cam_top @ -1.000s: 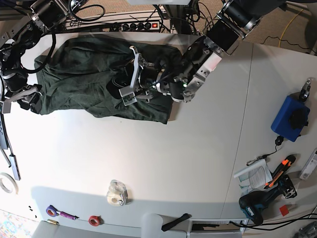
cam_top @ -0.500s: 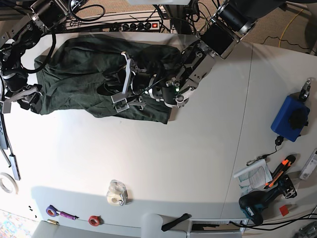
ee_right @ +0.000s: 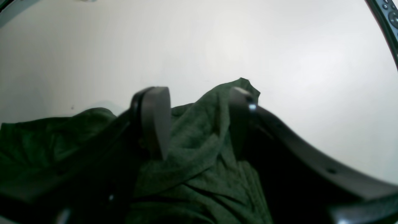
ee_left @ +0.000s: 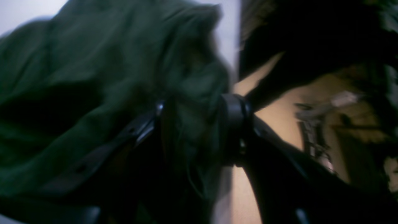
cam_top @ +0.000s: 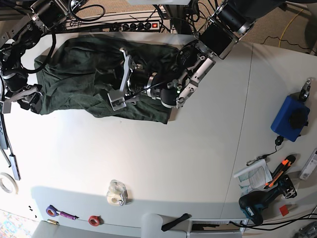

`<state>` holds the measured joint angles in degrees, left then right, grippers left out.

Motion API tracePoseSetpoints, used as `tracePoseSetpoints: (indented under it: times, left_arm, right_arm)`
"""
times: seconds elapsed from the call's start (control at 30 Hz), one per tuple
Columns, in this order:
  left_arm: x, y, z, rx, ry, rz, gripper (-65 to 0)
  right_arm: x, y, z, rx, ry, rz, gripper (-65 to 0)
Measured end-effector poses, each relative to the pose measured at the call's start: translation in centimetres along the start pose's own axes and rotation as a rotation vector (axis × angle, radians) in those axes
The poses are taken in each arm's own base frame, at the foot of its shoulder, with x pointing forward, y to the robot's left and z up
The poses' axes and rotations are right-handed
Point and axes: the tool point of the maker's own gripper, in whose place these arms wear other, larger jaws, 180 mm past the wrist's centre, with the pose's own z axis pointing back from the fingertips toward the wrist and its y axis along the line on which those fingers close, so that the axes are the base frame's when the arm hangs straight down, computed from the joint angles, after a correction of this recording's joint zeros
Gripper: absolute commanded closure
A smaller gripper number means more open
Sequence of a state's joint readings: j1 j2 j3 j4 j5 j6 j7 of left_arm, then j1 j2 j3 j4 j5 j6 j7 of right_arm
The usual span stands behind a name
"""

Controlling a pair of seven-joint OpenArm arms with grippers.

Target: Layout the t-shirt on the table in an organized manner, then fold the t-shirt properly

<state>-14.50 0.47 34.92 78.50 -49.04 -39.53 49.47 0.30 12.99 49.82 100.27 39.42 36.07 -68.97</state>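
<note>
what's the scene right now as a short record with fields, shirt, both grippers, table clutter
t-shirt: dark green, rumpled, not yet flat, at the table's far side
table: white
left gripper: over the shirt's middle, part open, nothing between its fingers
right gripper: at the shirt's edge, open, nothing between its fingers
clutter: blue box, drill, tape rolls along the near edge
</note>
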Motion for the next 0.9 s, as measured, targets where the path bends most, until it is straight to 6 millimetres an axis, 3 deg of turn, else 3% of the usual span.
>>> tracePoseSetpoints:
  times: [0.17,0.3,0.4,0.6,0.7,0.77,0.83,0.9]
  left_arm:
    - [1.5,0.4,0.6,-0.007,-0.013,-0.015,-22.3]
    - [3.8,3.0,2.9,0.075,-0.018,-0.057,-0.6]
    - [4.5,5.9,5.7,0.179,0.000,-0.058,0.0]
    - [3.2,10.0,12.0,0.335,-0.013,0.015,0.0]
    - [1.3,11.5,15.1,0.405,0.015,0.032,0.0]
    - [0.2,11.9,16.4,0.432,0.038,0.043,-1.2]
    - [-0.7,12.0,16.9,0.442,0.044,0.055,-1.8]
    - [-1.7,11.8,16.9,0.439,0.042,0.075,-1.8]
  right_arm:
    - [0.0,0.0,0.0,0.000,0.000,0.000,-29.6]
    - [0.0,0.0,0.0,-0.001,0.001,0.001,-29.6]
    - [0.1,-0.9,0.1,-0.044,0.008,0.029,-29.6]
    - [3.5,-6.0,2.0,-0.258,-0.031,0.168,-30.1]
    - [5.0,-8.0,3.0,-0.331,-0.023,0.206,-39.4]
    - [5.5,-9.5,3.2,-0.350,-0.021,0.180,-42.2]
    - [5.0,-10.7,2.7,-0.327,-0.011,0.057,-42.3]
    - [3.0,-11.0,1.9,-0.233,0.078,-0.032,-42.3]
